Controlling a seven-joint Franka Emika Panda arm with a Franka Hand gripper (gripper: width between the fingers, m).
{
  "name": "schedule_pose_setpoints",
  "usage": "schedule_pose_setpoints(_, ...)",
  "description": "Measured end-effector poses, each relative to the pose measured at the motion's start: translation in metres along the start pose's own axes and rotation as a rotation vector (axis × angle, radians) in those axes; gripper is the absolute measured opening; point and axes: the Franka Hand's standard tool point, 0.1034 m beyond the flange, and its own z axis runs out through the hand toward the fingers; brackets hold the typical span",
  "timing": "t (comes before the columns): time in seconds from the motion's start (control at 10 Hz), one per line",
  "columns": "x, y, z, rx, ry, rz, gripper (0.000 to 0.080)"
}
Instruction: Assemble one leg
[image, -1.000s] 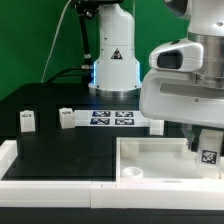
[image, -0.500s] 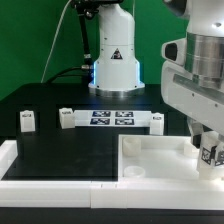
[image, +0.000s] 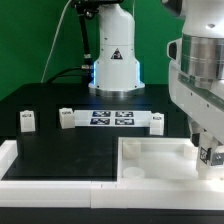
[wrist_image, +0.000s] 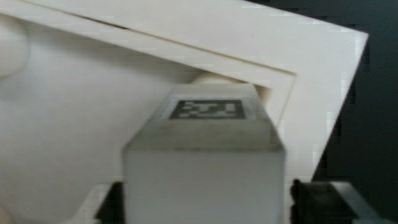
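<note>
The end effector (image: 209, 155) grips a leg (wrist_image: 206, 150) over the near right corner of the panel (image: 150, 158); a slight misalignment with the corner hole could jam it. Beyond, spare legs (image: 27, 121) wait on the bench (image: 60, 150).

leg (image: 210, 154) in gripper (image: 208, 150) over panel's (image: 150, 160) corner, marker board (image: 112, 119) behind
</note>
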Motion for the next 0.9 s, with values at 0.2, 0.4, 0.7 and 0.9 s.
schedule_pose_setpoints(0.2,-0.007,-0.002,-0.001,0.016,0.001,-0.186,0.0553)
schedule_pose_setpoints(0.4,-0.013,-0.002,0.0,0.021,0.003,-0.438,0.0645)
schedule_pose_setpoints(0.7,-0.015,-0.005,0.0,0.036,0.018,-0.825,0.0649)
schedule_pose_setpoints(0.9,-0.015,-0.005,-0.001,0.028,0.031,-1.068,0.0649)
